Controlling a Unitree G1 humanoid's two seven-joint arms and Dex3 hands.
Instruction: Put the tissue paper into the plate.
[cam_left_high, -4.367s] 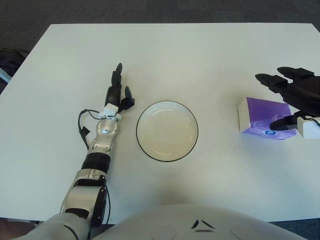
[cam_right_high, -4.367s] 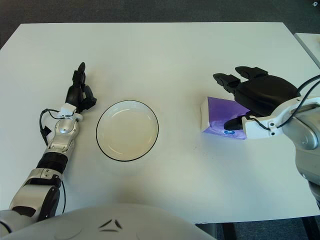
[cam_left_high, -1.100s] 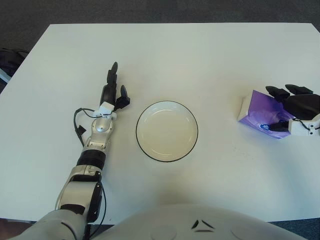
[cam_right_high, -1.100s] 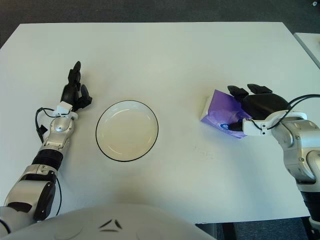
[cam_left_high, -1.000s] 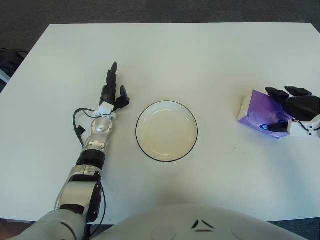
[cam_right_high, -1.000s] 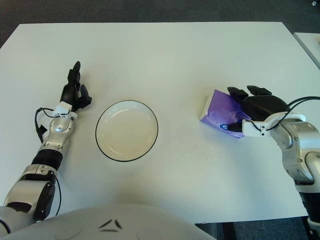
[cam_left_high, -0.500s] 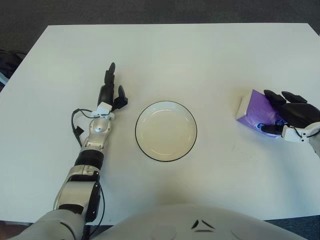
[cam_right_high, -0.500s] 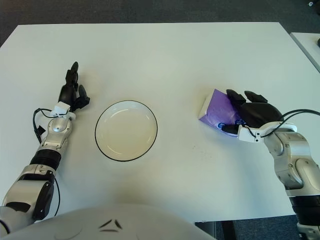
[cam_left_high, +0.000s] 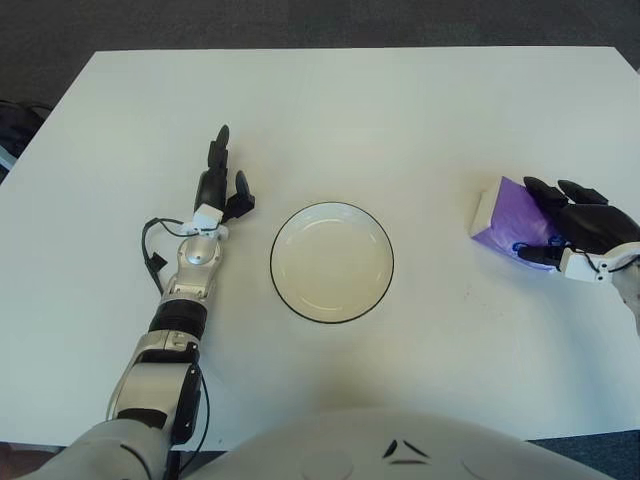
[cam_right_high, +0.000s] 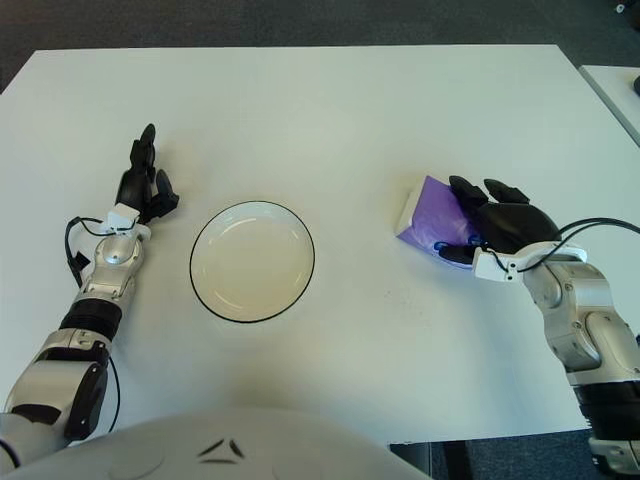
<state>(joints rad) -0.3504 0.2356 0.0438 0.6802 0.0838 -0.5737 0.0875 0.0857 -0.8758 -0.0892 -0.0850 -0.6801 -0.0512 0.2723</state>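
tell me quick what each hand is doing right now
Left hand: open, holding nothing, left of the plate.
Right hand: closed on the purple tissue pack.

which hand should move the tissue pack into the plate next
Right. The right robot hand already has its fingers wrapped around the purple tissue pack, to the right of the plate. The left robot hand is open on the plate's far side, left of it.

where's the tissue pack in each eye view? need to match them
Left eye view: tissue pack at far right, under the right robot hand.
Right eye view: tissue pack right of centre, same grasp.
Shared landmark: black-rimmed plate, left of the pack in both.
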